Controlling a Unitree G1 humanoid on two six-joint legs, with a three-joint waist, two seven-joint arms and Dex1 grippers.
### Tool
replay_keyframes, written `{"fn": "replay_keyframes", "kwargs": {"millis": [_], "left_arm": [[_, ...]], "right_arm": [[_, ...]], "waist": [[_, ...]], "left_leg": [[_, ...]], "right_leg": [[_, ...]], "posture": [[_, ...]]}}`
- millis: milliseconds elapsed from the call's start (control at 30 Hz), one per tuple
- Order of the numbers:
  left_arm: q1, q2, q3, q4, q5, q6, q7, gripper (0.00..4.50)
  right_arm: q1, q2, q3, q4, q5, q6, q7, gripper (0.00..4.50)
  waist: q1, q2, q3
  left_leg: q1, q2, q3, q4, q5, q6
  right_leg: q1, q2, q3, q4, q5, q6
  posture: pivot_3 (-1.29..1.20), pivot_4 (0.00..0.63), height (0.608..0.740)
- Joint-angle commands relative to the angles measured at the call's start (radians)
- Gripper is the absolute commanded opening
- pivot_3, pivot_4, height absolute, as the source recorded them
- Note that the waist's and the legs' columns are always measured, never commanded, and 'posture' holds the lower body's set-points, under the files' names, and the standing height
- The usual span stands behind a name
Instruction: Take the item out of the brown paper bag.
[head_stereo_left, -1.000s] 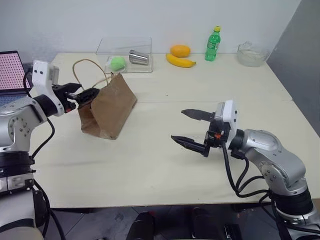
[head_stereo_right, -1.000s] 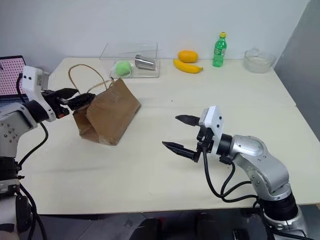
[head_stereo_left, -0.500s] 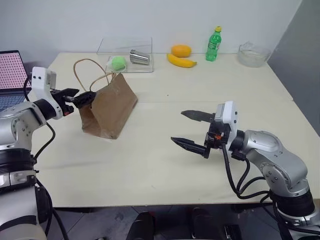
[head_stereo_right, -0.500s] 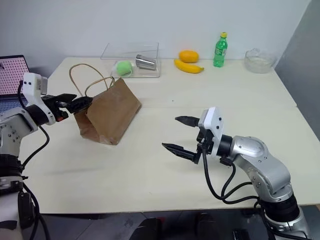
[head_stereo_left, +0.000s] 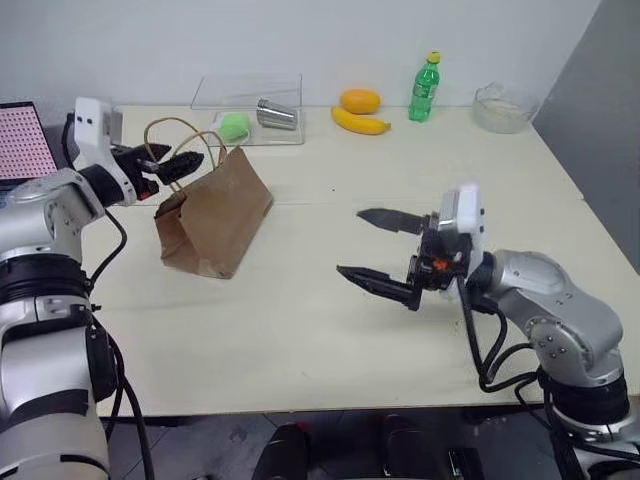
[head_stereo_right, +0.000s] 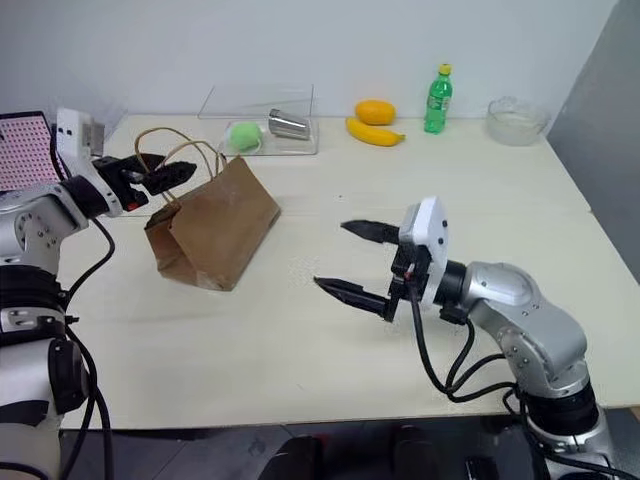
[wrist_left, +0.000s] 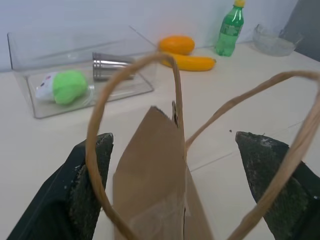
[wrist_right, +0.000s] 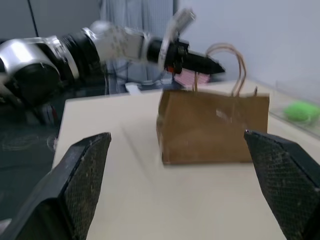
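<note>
The pale desk (head_stereo_left: 300, 320) is bare at its near edge. Over it the right end effector (head_stereo_left: 385, 252) hangs spread wide, empty. Left of it stands the brown paper bag (head_stereo_left: 215, 215), its inside hidden; the left end effector (head_stereo_left: 185, 165) gapes at the handles. Far back lie a clear tray (head_stereo_left: 250, 105), banana (head_stereo_left: 360, 123) and green bottle (head_stereo_left: 425, 88), its label unreadable, before a plain wall.

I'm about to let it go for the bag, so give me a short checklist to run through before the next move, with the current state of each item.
1. Paper bag standing on the table: ok.
2. Left gripper jaws open at the handles: ok.
3. Handle gripped: not ok.
4. Right gripper jaws open, apart from the bag: ok.
5. Item inside the bag visible: cannot tell.
</note>
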Motion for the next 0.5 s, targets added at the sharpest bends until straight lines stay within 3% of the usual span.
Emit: {"fn": "replay_keyframes", "kwargs": {"millis": [33,467,500], "left_arm": [[-0.047,0.011,0.0,0.031,0.023,-0.045,-0.028,4.12],[-0.203,0.012,-0.024,0.216,0.106,-0.164,-0.111,4.12],[-0.211,0.015,-0.027,0.229,0.114,-0.174,-0.117,3.73]], "right_arm": [[-0.028,-0.008,-0.03,-0.027,0.053,0.005,0.008,4.5],[-0.028,-0.051,0.002,-0.017,0.017,-0.009,0.031,4.5],[-0.025,-0.053,0.003,-0.017,0.017,-0.01,0.03,4.5]], "waist": [[-0.001,0.0,0.0],[-0.01,0.0,0.0],[-0.01,0.0,0.0]], "left_leg": [[0.0,0.0,0.0,0.0,0.0,0.0],[-0.001,0.0,0.0,0.0,0.0,0.0],[-0.001,0.0,0.0,0.0,0.0,0.0]], "right_leg": [[0.0,0.0,0.0,0.0,0.0,0.0],[-0.001,0.0,0.0,0.0,0.0,0.0],[-0.001,0.0,0.0,0.0,0.0,0.0]], "posture": [[0.0,0.15,0.74],[0.0,0.15,0.74],[0.0,0.15,0.74]]}}
